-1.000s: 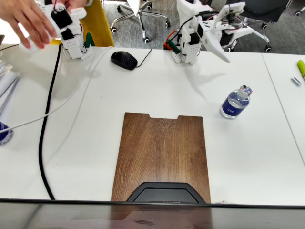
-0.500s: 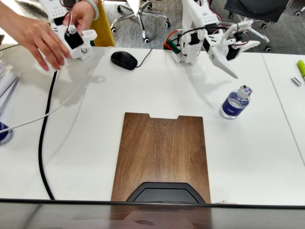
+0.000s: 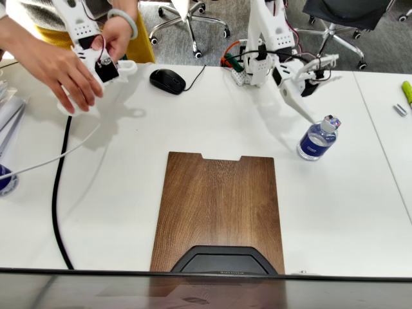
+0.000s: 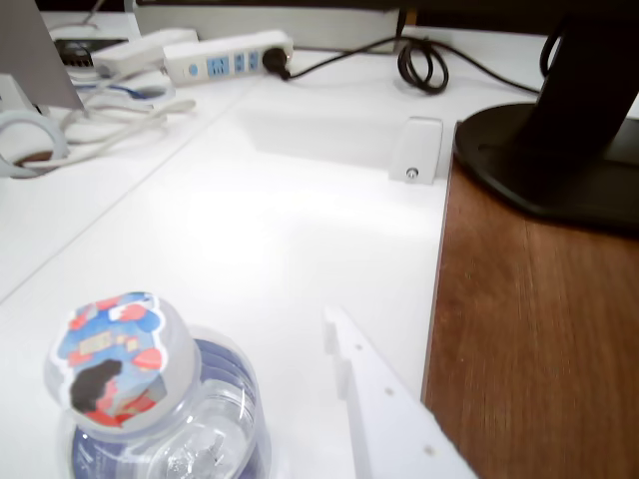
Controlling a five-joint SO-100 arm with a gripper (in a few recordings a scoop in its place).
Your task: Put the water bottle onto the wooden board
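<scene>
The water bottle [image 3: 317, 139] stands upright on the white table, right of the board, with a small clear body, a blue label and a white cap. In the wrist view the water bottle [image 4: 150, 409] is close at the lower left, its cap carrying a coloured sticker. The wooden board [image 3: 219, 209] lies flat at the table's middle, notch at its far edge; the wooden board [image 4: 539, 329] also fills the right of the wrist view. My gripper [image 3: 320, 93] hangs open just above and left of the bottle, not touching it. One white finger [image 4: 384, 414] points between bottle and board.
A black mouse [image 3: 167, 81] lies at the back left. A black cable [image 3: 59, 193] runs down the left side. A dark monitor base [image 3: 217, 260] sits on the board's near end. A person's hands [image 3: 71, 71] are at the back left. A green marker [image 3: 407, 92] lies far right.
My gripper has swung down and to the right, from high above the table's back edge to just over the bottle. The bottle and the board have stayed where they were.
</scene>
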